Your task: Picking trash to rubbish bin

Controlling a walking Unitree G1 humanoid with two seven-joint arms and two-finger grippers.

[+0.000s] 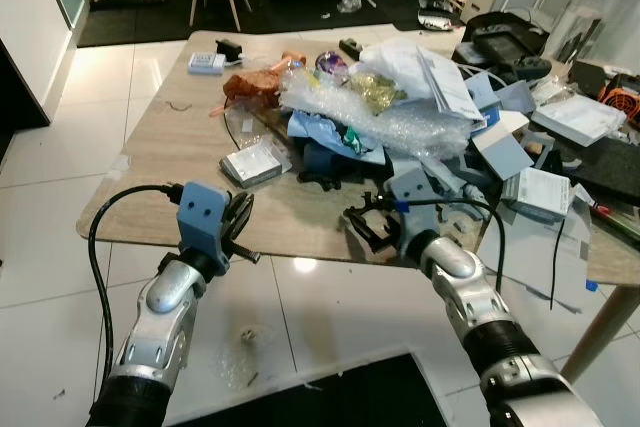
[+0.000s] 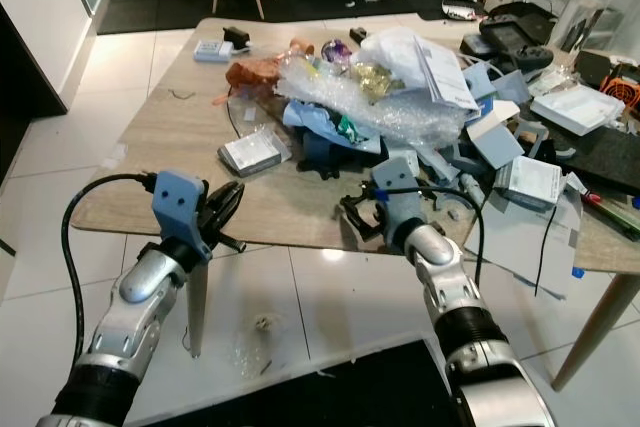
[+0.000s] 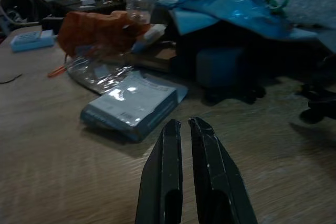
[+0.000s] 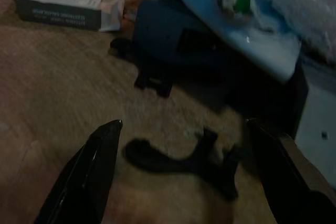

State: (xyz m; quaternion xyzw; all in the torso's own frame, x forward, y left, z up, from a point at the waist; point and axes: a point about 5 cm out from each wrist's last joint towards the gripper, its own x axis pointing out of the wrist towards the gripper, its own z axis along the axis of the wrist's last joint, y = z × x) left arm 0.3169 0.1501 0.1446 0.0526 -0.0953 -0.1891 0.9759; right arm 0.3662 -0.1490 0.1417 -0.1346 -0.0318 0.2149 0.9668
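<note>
1. wooden table (image 1: 150, 147) on white tiles, trash pile (image 1: 380, 107) heaped at its far right.
2. left gripper (image 3: 185, 129) clenched, empty, near edge; small box (image 3: 131, 106) just beyond.
3. right gripper (image 4: 184, 145) released, straddling a black bracket (image 4: 178, 161).
4. risk: fingers may scrape the tabletop, bracket skids off.
5. right wrist view reveals the bracket's curved shape.

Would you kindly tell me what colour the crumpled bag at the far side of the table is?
Orange-brown; the bag shows best in the left eye view.
</note>
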